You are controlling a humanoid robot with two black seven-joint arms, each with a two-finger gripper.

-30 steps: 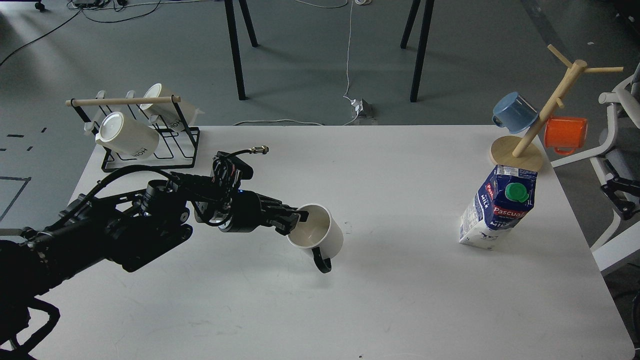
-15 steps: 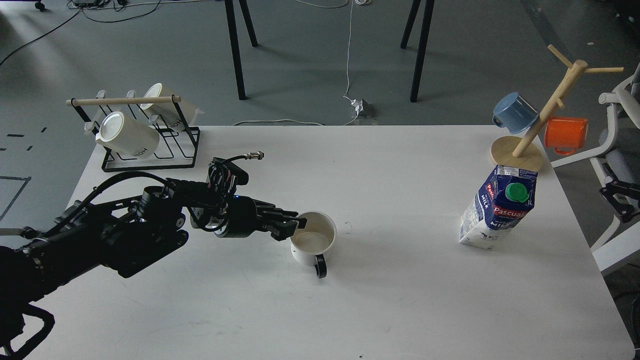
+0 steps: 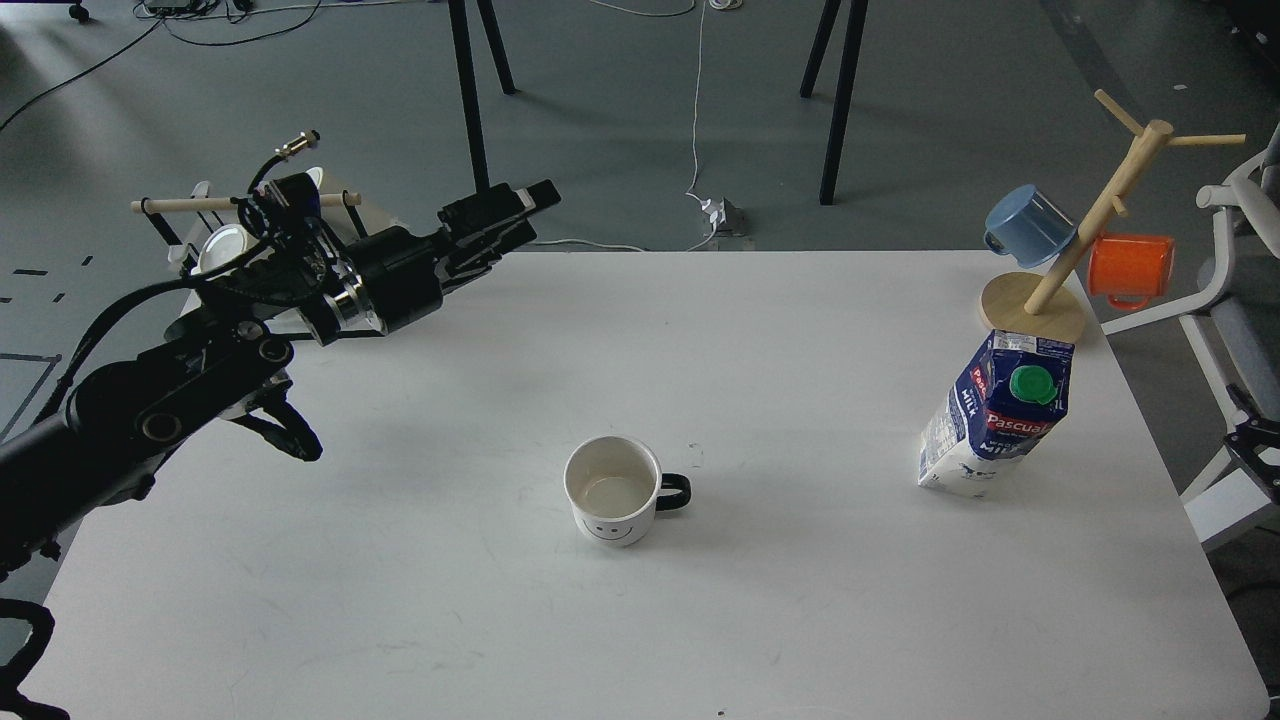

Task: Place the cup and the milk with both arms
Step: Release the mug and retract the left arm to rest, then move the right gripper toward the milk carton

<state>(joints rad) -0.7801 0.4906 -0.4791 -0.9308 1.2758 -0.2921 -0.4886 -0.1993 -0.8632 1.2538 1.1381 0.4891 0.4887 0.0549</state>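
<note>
From our head view, the cup (image 3: 613,495) stands upright near the middle of the white table (image 3: 800,620), smiley toward us, black handle pointing right. Well to its right the milk (image 3: 997,415) stands near the wooden mug tree (image 3: 1075,235). Our left gripper (image 3: 520,210) is raised over the table's far left edge, empty; we cannot tell how far its fingers are parted.

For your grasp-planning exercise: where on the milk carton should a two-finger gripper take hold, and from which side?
Grip the milk carton across its flat blue-and-white side panels, about mid-height, below the green cap. Come from the table's right edge, probably with the right arm: that side looks free, while the wooden mug tree stands close behind it.
</note>
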